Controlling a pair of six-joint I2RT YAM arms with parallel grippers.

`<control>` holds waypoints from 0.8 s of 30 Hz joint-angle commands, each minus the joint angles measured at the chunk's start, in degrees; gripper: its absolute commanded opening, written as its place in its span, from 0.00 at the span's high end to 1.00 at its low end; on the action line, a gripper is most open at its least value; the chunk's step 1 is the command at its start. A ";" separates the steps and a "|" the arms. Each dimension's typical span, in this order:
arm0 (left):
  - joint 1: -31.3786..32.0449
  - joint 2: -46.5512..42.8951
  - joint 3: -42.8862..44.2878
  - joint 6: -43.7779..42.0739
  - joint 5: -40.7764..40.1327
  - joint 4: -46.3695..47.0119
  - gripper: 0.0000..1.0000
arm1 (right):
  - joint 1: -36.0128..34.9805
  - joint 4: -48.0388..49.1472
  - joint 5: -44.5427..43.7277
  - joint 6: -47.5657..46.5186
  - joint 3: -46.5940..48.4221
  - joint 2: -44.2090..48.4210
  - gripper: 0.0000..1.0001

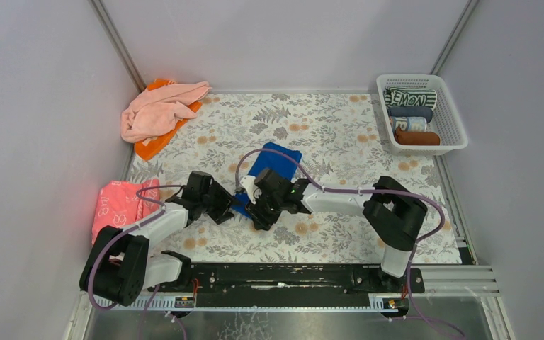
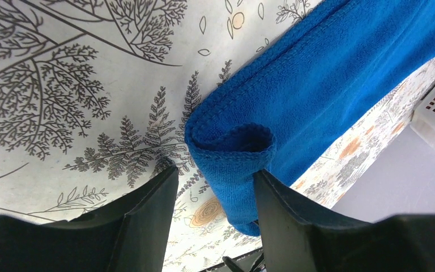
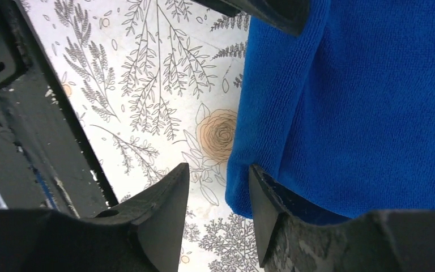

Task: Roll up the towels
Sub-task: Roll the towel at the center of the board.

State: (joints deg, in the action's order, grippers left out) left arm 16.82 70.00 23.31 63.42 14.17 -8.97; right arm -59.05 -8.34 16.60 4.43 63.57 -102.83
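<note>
Over in the far right corner sits a white lattice basket (image 1: 454,119), and it holds four rolled towels lying side by side. Farthest back is a roll with bold dark and pale markings (image 1: 411,98), next a dark grey roll (image 1: 409,112), then a roll printed in blue, white and orange (image 1: 408,124), and nearest is a brown roll (image 1: 418,137).

The royal blue towel (image 1: 273,163) lies in the middle of the flowered table cover (image 1: 340,134), folded into a long band that runs from the centre back toward the arms. Its pile is short and even, with a stitched hem along the edge. At the near end the cloth curls over on itself into a small loose loop, and the rest lies flat.

Both arms meet at that near end. The left gripper (image 2: 215,173) is released, its jaws apart and straddling the curled corner, which lies close against one finger and clear of the other. The right gripper (image 3: 218,169) is released too. One finger sits at the towel's edge, and mostly bare table cover shows in the gap.

In the far left corner a pale pink towel (image 1: 157,112) lies crumpled on top of an orange towel (image 1: 152,145). A reddish-pink flat item (image 1: 119,205) rests at the left edge.
</note>
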 commanded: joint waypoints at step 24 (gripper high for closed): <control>-0.04 8.65 0.77 -2.78 -5.10 -7.61 0.59 | -5.07 -8.37 -22.23 -12.16 4.06 -4.62 0.45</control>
State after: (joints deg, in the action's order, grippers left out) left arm 16.82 73.28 24.73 64.03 14.39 -8.78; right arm -64.12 -12.88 -0.89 -6.09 67.83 -107.72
